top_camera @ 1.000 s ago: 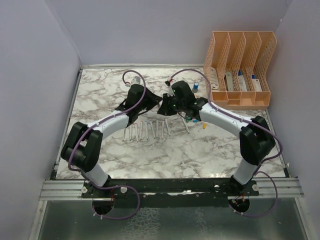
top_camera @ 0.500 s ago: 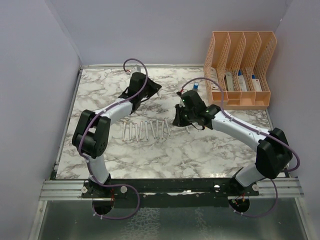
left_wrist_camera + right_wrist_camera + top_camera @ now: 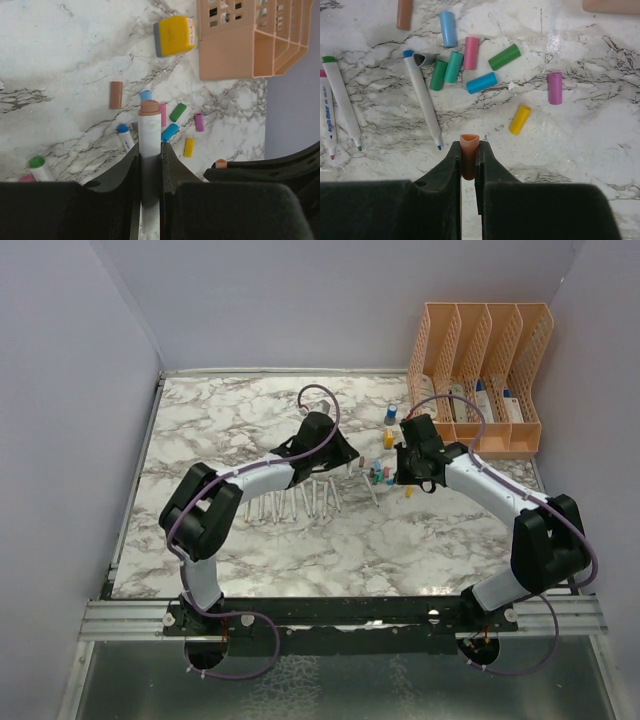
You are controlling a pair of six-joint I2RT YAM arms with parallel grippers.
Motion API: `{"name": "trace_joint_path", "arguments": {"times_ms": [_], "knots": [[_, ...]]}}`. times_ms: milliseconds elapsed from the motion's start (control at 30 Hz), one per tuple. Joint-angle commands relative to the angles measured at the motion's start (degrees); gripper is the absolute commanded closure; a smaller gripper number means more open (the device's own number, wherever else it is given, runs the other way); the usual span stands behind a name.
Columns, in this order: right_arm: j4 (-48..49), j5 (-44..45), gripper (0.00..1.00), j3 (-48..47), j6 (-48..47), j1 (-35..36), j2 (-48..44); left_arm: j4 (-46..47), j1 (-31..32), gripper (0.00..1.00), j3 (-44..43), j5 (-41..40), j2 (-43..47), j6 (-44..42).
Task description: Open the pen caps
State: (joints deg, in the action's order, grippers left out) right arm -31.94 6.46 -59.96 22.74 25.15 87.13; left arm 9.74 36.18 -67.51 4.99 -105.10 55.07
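High rear overview, wrist views close (shared caps (image 3: 170,132))

legible text: none | pen (image 3: 327,122) print, yellow item (image 3: 173,35) label: blurred

**Marble-patterned table (image 3: 230,420), strewn with caps and bare pens**

Loose on the right half lie a pink cap (image 3: 471,53), green cap (image 3: 504,57), teal cap (image 3: 453,67), two blue caps (image 3: 481,83), a purple cap (image 3: 554,88), a yellow cap (image 3: 520,119) and a brown cap (image 3: 404,14), with a blue-tipped pen (image 3: 423,100) just beside them. A row of uncapped pens (image 3: 300,502) lies mid-table. A peach file organizer (image 3: 480,445) stands at the back right, with a stubby yellow item (image 3: 174,35) and a stubby blue item (image 3: 391,414) near it.
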Motion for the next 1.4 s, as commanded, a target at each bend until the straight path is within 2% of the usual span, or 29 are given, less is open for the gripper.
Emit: {"name": "trace_joint_path", "arguments": {"times_ms": [0, 467, 1000, 1200, 1367], "knots": [[1.2, 0.5, 0.94, 0.6, -2.0, -1.7, 1.4, -1.5, 0.8, 1.0, 1.0, -0.7, -1.5, -1.7], [3.4, -2.7, 0.89, 0.9, -3.0, -2.0, 5.5, -2.0, 2.3, 1.0, 2.9, -1.2, -4.3, -1.8], [4.6, -5.0, 0.79, 1.2, -3.4, -2.1, 8.0, -2.4, 2.4, 0.8, 4.1, -1.4, -5.2, -1.4], [4.6, -5.0, 0.73, 1.2, -3.4, -2.1, 8.1, -2.9, 2.4, 0.7, 4.3, -1.8, -4.3, -1.4], [4.5, -4.9, 0.72, 0.8, -3.3, -2.0, 7.8, -4.0, 2.3, 0.69, 4.6, -2.3, -2.4, -1.3]]}}
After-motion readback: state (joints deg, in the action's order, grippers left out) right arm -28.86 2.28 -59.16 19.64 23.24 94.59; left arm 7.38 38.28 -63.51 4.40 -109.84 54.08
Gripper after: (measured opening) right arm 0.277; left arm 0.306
